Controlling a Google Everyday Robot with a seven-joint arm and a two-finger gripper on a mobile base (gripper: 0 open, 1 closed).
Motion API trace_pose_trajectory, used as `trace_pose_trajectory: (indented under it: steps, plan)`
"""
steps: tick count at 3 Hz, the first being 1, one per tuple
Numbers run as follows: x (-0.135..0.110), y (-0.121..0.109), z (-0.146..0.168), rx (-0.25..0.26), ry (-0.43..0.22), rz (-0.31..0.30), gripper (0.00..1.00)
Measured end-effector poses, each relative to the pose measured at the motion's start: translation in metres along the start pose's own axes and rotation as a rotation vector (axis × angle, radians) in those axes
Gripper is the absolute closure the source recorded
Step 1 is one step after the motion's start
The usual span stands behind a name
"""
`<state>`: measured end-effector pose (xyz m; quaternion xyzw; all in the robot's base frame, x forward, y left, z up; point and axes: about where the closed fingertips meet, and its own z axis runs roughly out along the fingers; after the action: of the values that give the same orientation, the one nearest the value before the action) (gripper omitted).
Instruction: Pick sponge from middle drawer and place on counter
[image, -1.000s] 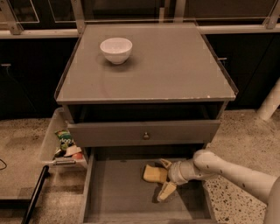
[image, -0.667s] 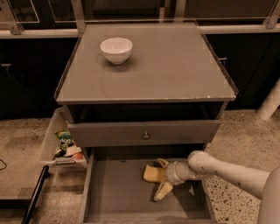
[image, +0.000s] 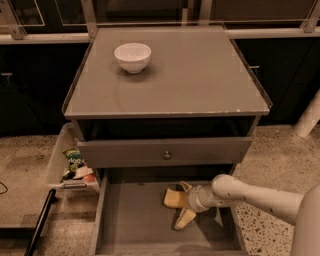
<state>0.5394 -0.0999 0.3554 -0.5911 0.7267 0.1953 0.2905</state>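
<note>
Low centre-right of frame, gripper (image: 180, 205) has crept a bit left in the middle drawer (image: 130, 222), jaws wide & straddling the sponge (image: 173, 199), so grasp looks imminent, nothing lifted yet; counter (image: 200, 75) w/ white bowl (image: 132, 56) waits, upper frame.

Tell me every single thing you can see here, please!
counter: one, grey, top of the cabinet
bowl: one, white, on the counter, back left
drawer front: one, grey with round knob, below the counter
middle drawer: one, grey, pulled open at the bottom
sponge: one, pale yellow, inside the middle drawer
bin: one, clear, snack packets inside, left of the cabinet
arm: one, white, reaching in from the right
gripper: one, cream, open, at the sponge
</note>
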Motion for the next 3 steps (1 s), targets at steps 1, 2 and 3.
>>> trace_pose_trajectory:
  steps: [1,2,3]
  plan:
    - [0.0000,0.0000,0.0000,0.000,0.000,0.000,0.19]
    - [0.0000,0.0000,0.0001,0.000,0.000,0.000,0.42]
    - [0.0000,0.0001,0.0001,0.000,0.000,0.000,0.66]
